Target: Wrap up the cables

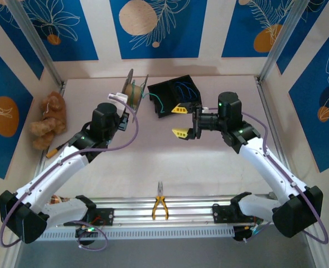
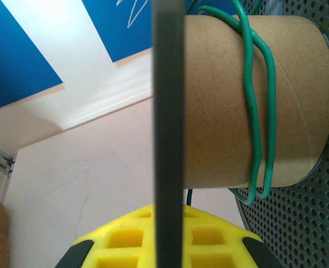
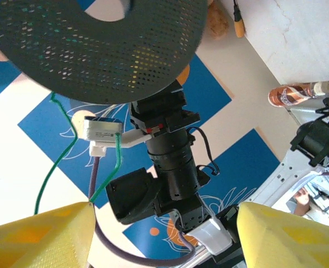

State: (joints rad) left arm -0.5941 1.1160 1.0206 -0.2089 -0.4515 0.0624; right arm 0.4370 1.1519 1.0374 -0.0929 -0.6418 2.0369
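A green cable (image 1: 156,101) runs from a spool (image 1: 134,91) to a black box (image 1: 173,96) at the back. The spool has a cardboard core (image 2: 248,100) with two turns of green cable (image 2: 252,111) on it. My left gripper (image 2: 170,226) is shut on the edge of the spool's black flange (image 2: 170,111), holding the spool up at the back left (image 1: 126,103). My right gripper (image 1: 180,120) stands open in mid-table, to the right of the spool. In the right wrist view the green cable (image 3: 106,181) comes down to the tip of the left yellow finger (image 3: 42,237), and nothing sits between the fingers.
Thin blue cables (image 1: 181,89) lie inside the black box. A brown plush toy (image 1: 48,118) sits at the left wall. Yellow-handled pliers (image 1: 160,207) rest on the front rail between the arm bases. A bottle (image 3: 291,94) lies near the left arm's base.
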